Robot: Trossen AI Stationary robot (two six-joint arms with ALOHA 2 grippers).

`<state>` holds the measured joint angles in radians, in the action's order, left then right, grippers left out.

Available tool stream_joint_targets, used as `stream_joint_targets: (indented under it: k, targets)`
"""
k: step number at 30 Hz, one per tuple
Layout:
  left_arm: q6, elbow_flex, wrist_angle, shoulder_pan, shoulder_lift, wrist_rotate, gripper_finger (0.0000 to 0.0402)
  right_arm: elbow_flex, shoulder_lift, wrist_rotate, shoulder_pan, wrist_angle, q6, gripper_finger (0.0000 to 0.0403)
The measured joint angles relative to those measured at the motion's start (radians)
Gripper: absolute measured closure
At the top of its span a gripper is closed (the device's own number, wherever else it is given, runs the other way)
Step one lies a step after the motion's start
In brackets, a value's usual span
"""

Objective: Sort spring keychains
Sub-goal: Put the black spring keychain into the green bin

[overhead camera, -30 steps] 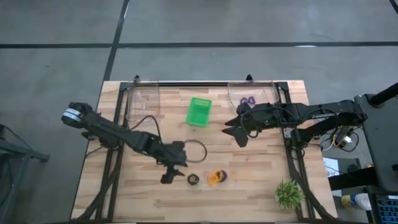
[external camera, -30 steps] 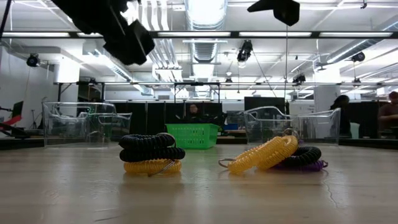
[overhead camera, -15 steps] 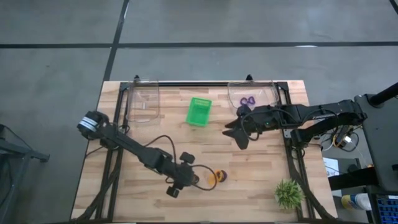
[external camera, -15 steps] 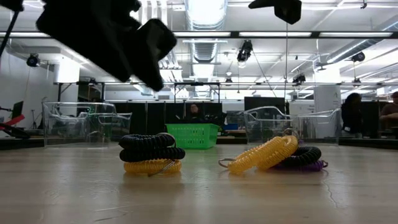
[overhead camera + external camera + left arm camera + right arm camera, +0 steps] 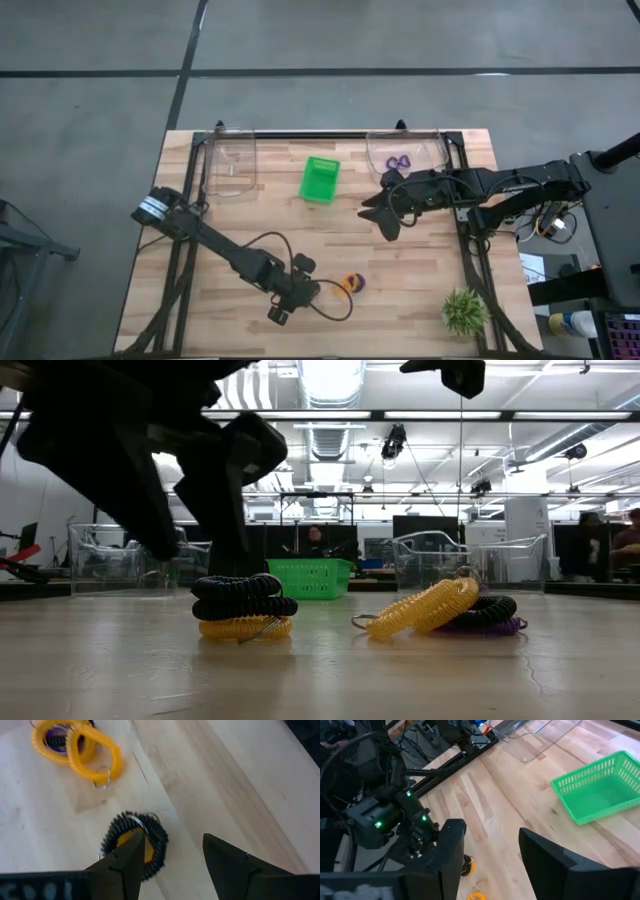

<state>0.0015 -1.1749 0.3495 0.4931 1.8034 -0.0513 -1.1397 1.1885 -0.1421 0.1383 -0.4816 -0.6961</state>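
**Risk of a mixed-colour grab at the stacked coils**

Danger lies in how the spring keychains sit. The left gripper (image 5: 172, 857) hangs low with its fingers spread, one fingertip over the black coiled-cord keychain (image 5: 134, 845), which lies stacked on a yellow-orange coil (image 5: 245, 627). If the jaws close as they stand, I judge they may pinch both coils at once, or nudge the stack sideways off its spot.

Just beyond the claw, a loose yellow-orange coiled loop with a metal ring (image 5: 80, 747) rests on a purple coil (image 5: 58, 735) and a black one; a dragged cord could snag that ring.

The right gripper (image 5: 385, 212) waits spread and empty, well apart, near the green plastic mesh basket (image 5: 320, 179) and the clear bin holding purple loops (image 5: 400, 161).
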Motion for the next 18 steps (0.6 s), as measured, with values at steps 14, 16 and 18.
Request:
stream_joint_targets:
  k: [14, 16, 18]
  targets:
    - [0.004, 0.001, 0.011, 0.001, 0.026, -0.036, 0.0209, 0.0, 0.0, 0.0, 0.0, 0.0, 0.012, 0.0218]
    - [0.004, 0.002, 0.012, 0.001, 0.035, -0.038, 0.0209, 0.001, 0.0, 0.0, 0.0, 0.0, 0.013, 0.0218]
    - [0.004, 0.002, 0.012, 0.001, 0.041, -0.038, 0.0209, 0.001, 0.0, 0.0, 0.0, 0.0, 0.015, 0.0218]
